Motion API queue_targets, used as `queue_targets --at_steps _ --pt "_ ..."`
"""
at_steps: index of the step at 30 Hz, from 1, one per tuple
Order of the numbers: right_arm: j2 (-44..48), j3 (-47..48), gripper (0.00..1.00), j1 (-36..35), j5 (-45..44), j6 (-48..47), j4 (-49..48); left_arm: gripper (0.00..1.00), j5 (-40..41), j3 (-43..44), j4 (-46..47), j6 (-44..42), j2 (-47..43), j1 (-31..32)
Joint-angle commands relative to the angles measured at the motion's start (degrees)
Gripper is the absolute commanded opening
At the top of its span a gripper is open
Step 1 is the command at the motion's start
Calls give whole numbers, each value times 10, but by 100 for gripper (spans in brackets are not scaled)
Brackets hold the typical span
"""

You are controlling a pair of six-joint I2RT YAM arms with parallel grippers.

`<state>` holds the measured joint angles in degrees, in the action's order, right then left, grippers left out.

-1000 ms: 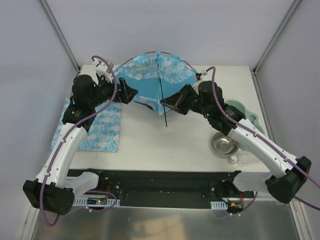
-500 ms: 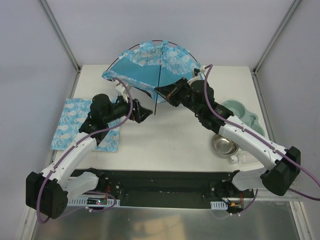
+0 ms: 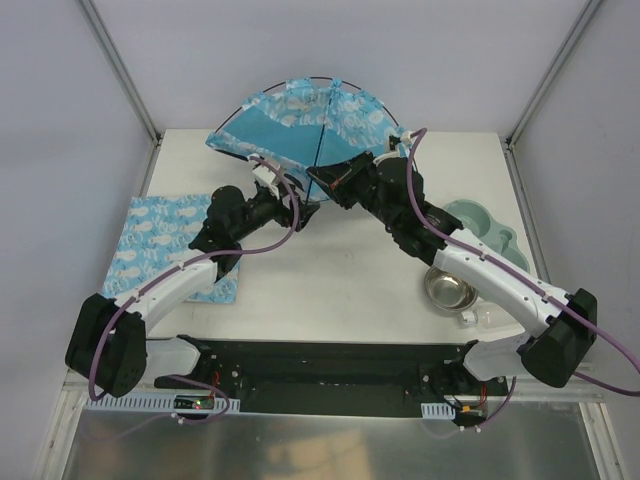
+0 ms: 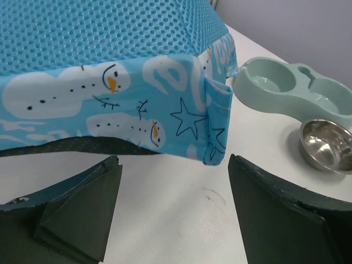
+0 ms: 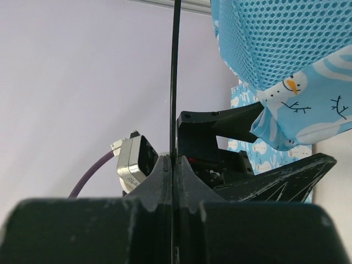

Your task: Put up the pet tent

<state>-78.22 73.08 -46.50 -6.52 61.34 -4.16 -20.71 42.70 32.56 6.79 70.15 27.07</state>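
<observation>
Right jaws on pole (image 5: 175,82) (left apart)

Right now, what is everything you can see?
pet tent: one, blue snowman print, at the back
pole: two, black, one arching over tent, one gripped
mat: one, same blue print, left edge
feeder: one, pale green, right side
metal bowl: one, silver, nearer than feeder
table: one, white
left pincer: one, black, open near tent corner
right pincer: one, black, shut on pole
</observation>
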Motion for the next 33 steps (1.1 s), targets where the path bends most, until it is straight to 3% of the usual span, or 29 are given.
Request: queue_targets --at_steps 1,7,12,19,27,33 --pt "-16 15 0 8 -59 7 2 80 1 12 130 -13 22 9" --pt "-19 18 0 7 -55 8 -1 81 -10 11 148 -12 39 11" --pt "-19 17 0 7 -58 11 -3 51 -18 23 126 -12 50 11" --pt "-20 17 0 9 -61 8 -11 42 -14 13 122 -12 52 11" --pt "-21 15 0 9 -73 -6 -9 0 -24 38 89 -4 48 11" --pt "-19 2 0 9 -131 -33 -35 0 -27 31 78 3 30 11"
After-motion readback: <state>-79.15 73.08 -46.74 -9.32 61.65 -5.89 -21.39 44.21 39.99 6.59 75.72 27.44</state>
